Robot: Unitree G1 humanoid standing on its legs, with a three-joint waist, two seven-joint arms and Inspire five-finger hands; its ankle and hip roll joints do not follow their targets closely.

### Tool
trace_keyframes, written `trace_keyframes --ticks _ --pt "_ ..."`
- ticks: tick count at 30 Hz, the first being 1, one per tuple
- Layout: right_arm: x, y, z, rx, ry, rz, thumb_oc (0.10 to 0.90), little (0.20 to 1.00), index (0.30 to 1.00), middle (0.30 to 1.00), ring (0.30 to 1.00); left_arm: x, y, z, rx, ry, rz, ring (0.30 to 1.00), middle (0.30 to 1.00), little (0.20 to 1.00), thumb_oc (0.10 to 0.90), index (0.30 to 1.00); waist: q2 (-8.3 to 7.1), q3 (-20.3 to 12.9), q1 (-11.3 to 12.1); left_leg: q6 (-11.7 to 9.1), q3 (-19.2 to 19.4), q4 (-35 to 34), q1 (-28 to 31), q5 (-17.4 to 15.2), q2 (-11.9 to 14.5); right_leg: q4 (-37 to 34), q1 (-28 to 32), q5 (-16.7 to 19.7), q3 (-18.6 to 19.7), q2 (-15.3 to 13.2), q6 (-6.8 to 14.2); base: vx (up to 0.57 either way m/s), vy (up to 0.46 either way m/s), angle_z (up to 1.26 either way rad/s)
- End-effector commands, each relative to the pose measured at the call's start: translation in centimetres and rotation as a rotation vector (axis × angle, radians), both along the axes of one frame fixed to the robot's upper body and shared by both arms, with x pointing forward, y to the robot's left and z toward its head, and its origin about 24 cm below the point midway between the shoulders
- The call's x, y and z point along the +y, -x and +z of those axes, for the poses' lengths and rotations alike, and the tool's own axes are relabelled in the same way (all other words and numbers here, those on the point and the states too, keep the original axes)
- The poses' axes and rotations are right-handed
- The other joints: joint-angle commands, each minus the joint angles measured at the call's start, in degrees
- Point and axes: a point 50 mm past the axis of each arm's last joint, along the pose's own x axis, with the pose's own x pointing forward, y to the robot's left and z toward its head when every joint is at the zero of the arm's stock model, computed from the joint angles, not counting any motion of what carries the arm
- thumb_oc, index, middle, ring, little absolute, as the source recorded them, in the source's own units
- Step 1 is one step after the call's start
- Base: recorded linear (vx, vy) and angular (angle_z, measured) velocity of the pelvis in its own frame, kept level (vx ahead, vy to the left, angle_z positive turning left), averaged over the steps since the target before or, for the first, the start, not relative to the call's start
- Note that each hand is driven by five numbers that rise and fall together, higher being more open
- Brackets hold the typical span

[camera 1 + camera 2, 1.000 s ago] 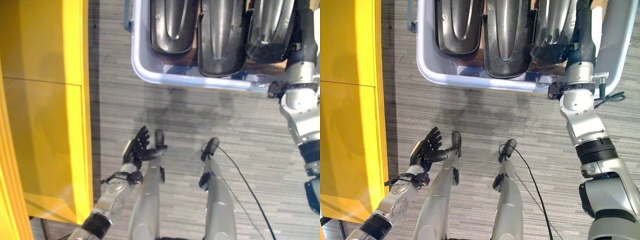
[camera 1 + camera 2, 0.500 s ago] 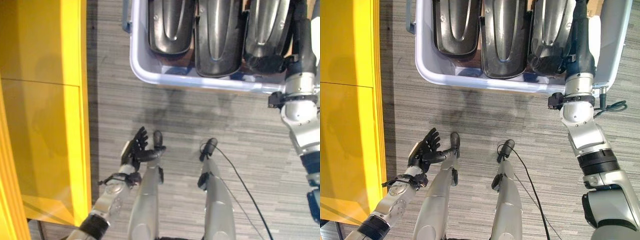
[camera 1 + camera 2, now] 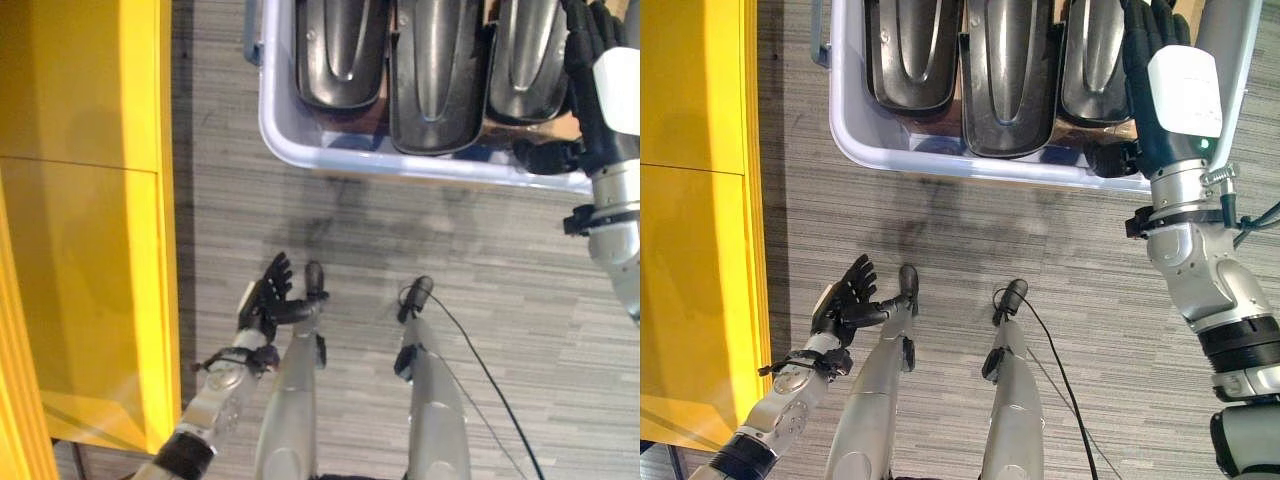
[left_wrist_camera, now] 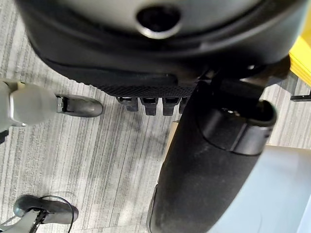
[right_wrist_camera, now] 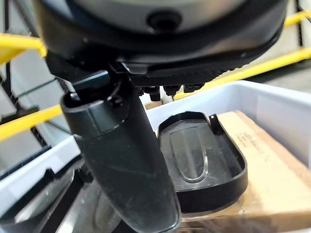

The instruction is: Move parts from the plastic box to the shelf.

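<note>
Reaching step: right hand (image 3: 1160, 70) over the plastic box (image 3: 940, 160), fingers released above the rightmost part (image 3: 1092, 60). Left hand (image 3: 845, 300) idle, fingers relaxed. Next: lower and grasp.

plastic box (image 3: 850, 140): pale lilac | parts (image 3: 1000, 75): glossy black | shelf (image 3: 90, 220): yellow

1. Head stereo pair looks straight down at the floor; both eyes share the plastic box (image 3: 940, 160) and yellow shelf (image 3: 90, 200).
2. Left wrist camera: close, along its hand (image 4: 209, 160), facing floor.
3. Right wrist camera: close, facing into the box.
</note>
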Motion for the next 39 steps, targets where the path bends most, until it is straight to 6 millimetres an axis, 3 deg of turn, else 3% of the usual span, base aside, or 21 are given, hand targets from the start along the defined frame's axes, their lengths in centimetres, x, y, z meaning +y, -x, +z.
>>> trace_keyframes --ticks 1,9,11,12,14,15,22,29,39 --pt "0.2 2.0 5.7 -0.252 0.126 -0.023 0.9 1.0 1.0 1.0 1.0 0.1 1.2 1.1 -0.091 -0.025 -0.031 1.0 1.0 1.0 0.9 1.0 0.01 -1.6 1.4 -0.5 -2.1 0.1 0.3 -0.6 0.4 6.7 4.0 -8.7 -1.8 -2.5 4.6 -0.07 0.015 0.0" --pt "0.2 1.0 5.6 -0.245 0.113 -0.051 0.9 1.0 1.0 1.0 1.0 -0.1 0.8 1.2 -0.097 -0.026 -0.024 1.0 1.0 1.0 0.9 1.0 -0.08 -1.6 1.8 -0.9 -2.8 -0.1 0.8 -1.7 0.3 6.7 4.5 -9.6 -1.2 -2.3 5.0 0.01 -0.004 0.03" --pt "0.5 0.7 5.7 -0.243 0.11 -0.048 0.9 1.0 1.0 1.0 1.0 -0.1 0.8 1.3 -0.101 -0.027 -0.026 1.0 1.0 1.0 0.9 1.0 -0.09 -1.6 2.0 -0.5 -2.4 0.0 -0.3 -0.5 0.3 6.7 3.6 -8.5 -2.0 -2.5 4.5 -0.03 0.007 0.01" --pt "0.6 0.4 5.6 -0.238 0.094 -0.047 0.9 1.0 1.0 1.0 1.0 -0.3 0.7 1.3 -0.103 -0.021 -0.026 1.0 1.0 1.0 0.9 1.0 -0.04 -1.6 2.1 -0.9 -2.8 -0.1 0.5 -1.6 0.4 6.8 4.2 -9.5 -1.6 -2.4 5.0 -0.05 0.013 0.02" --pt "1.0 -0.2 5.4 -0.227 0.067 -0.035 0.9 1.0 1.0 1.0 1.0 -0.4 0.6 1.4 -0.106 -0.018 -0.025 1.0 1.0 1.0 0.9 1.0 0.04 -1.6 2.3 -0.4 -2.5 -0.1 -0.7 -0.4 0.3 6.7 3.5 -8.6 -2.3 -2.5 4.5 0.02 -0.006 0.04" --pt "1.3 -0.6 5.0 -0.209 0.054 -0.026 0.9 1.0 1.0 1.0 1.0 -0.5 0.6 1.2 -0.097 -0.013 -0.025 1.0 1.0 1.0 0.9 1.0 0.07 -1.6 2.6 -0.9 -3.0 0.0 0.1 -1.7 0.3 7.1 4.1 -9.8 -1.7 -2.4 5.0 0.09 -0.021 0.05" --pt "1.7 -1.7 4.4 -0.172 0.002 -0.013 0.9 1.0 1.0 1.0 1.0 -0.5 0.5 1.2 -0.1 -0.011 -0.011 1.0 1.0 1.0 0.9 1.0 0.11 -1.6 3.1 -0.8 -3.4 0.1 -0.6 -1.7 0.2 7.3 3.5 -9.9 -2.1 -2.3 5.0 0.01 -0.002 0.02" --pt "0.2 -2.7 3.7 -0.147 -0.127 -0.062 0.9 1.0 1.0 1.0 1.0 -0.5 0.6 1.0 -0.093 0.002 -0.002 1.0 1.0 1.0 0.9 1.0 0.32 -1.6 3.5 -0.6 -3.8 0.0 -1.7 -1.6 0.0 7.4 2.8 -9.9 -2.1 -2.4 4.9 0.01 0.005 0.02" --pt "-2.2 -1.7 3.9 -0.23 -0.148 -0.174 0.9 1.0 1.0 1.0 1.0 -0.3 0.5 1.2 -0.104 0.003 0.02 1.0 1.0 1.0 0.9 1.0 0.56 -1.6 2.9 -0.6 -3.7 0.5 -2.5 -2.0 -0.3 7.9 2.0 -10.3 -1.9 -2.4 4.9 0.0 0.004 0.01"
